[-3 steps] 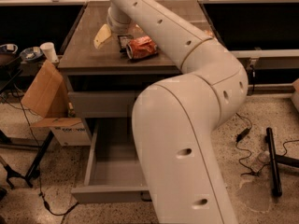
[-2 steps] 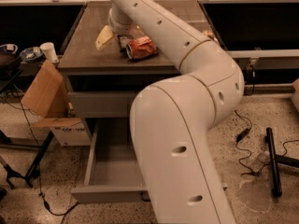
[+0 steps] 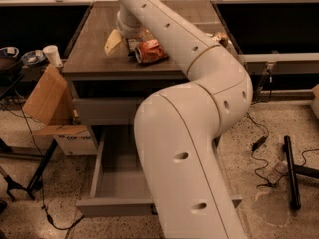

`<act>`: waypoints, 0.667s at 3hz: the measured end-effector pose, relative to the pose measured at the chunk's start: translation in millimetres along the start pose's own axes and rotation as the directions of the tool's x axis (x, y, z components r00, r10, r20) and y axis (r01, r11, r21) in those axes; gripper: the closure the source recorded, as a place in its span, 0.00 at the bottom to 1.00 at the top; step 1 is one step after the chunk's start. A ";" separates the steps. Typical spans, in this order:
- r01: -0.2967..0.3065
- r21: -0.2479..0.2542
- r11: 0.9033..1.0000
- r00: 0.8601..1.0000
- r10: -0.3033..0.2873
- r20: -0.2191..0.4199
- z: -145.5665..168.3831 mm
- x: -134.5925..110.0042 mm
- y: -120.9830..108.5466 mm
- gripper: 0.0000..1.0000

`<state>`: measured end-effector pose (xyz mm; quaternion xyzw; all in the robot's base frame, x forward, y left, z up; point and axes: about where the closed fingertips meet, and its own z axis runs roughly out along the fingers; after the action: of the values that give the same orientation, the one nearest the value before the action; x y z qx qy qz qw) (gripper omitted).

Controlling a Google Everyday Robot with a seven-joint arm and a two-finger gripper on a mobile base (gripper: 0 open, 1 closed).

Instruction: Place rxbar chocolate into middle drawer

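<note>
My gripper [image 3: 122,42] is down on the brown countertop [image 3: 94,44], at the end of my white arm that reaches over from the front right. A small dark strip of the rxbar chocolate [image 3: 132,45] shows right at the gripper, mostly hidden by it. I cannot tell whether the bar is gripped. A crushed orange can [image 3: 151,52] lies just to the right of it. The middle drawer [image 3: 115,171] is pulled open below, its grey tray bare, partly hidden by my arm.
A crushed gold-brown can [image 3: 220,37] lies at the counter's right, behind my arm. A closed grey drawer front [image 3: 102,111] sits above the open drawer. A cardboard box [image 3: 47,101] and a white cup [image 3: 52,55] stand to the left. Cables and a black stand [image 3: 291,171] lie on the floor at right.
The gripper has shifted slightly down and toward the front of the counter, next to the orange can. The arm's bulk has shifted a little. The drawer stays open.
</note>
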<state>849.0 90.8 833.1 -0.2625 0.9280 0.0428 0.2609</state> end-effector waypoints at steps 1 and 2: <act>0.004 -0.014 1.000 1.000 -0.004 -0.028 5.8 3.6 0.9 0.11; 0.006 -0.020 1.000 0.999 -0.007 -0.041 8.1 4.9 1.1 0.15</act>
<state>848.7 91.2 823.6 -0.2691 0.9318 0.0458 0.2392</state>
